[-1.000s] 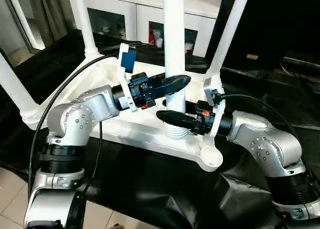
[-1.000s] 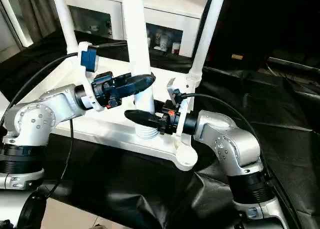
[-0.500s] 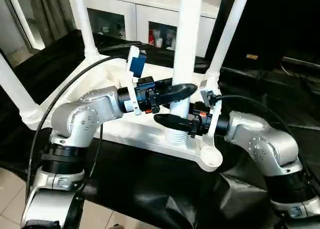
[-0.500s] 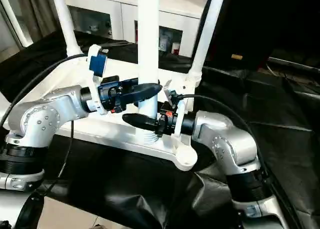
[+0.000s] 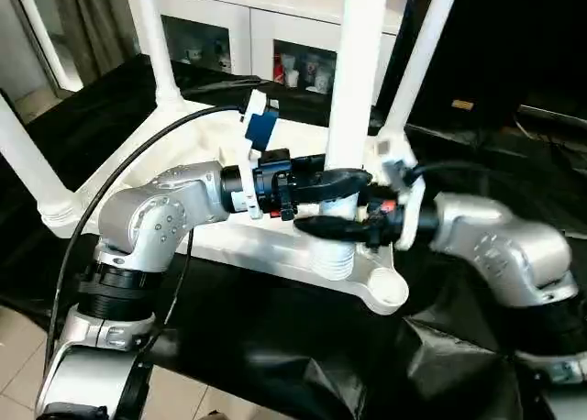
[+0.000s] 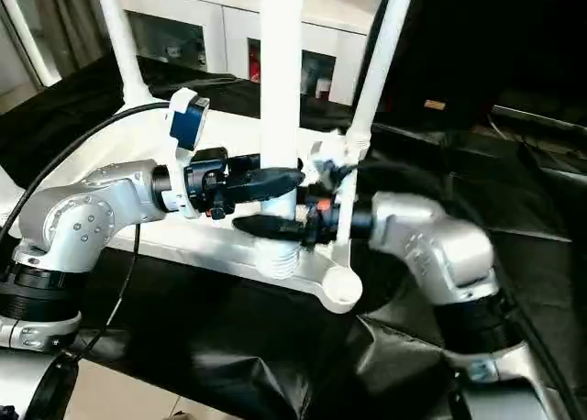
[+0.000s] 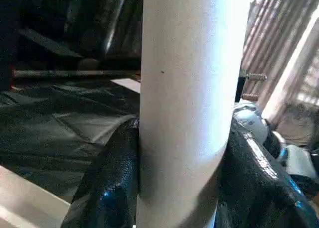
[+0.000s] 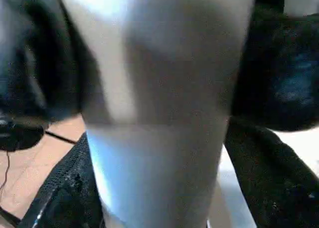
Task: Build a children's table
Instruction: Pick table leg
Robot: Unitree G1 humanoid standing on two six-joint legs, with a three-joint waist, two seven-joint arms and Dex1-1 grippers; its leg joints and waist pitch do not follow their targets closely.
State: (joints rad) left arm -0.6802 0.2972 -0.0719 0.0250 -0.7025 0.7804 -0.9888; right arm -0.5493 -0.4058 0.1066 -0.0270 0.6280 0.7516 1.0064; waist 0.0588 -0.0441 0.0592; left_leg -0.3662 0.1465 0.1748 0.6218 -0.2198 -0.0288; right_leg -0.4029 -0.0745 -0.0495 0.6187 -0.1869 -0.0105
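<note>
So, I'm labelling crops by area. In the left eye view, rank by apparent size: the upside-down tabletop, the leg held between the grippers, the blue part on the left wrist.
1. Tabletop, though partly hidden.
2. Held leg; nearness inflates it.
3. Blue part, clearly smallest.

- Leg (image 5: 358, 62), upper centre: plain white.
- Tabletop (image 5: 275, 241): white.
- Cloth (image 5: 275, 347), lower frame: glossy black.
- Forearms: silver.
- Cabinet (image 5: 238, 16), top: white.
</note>
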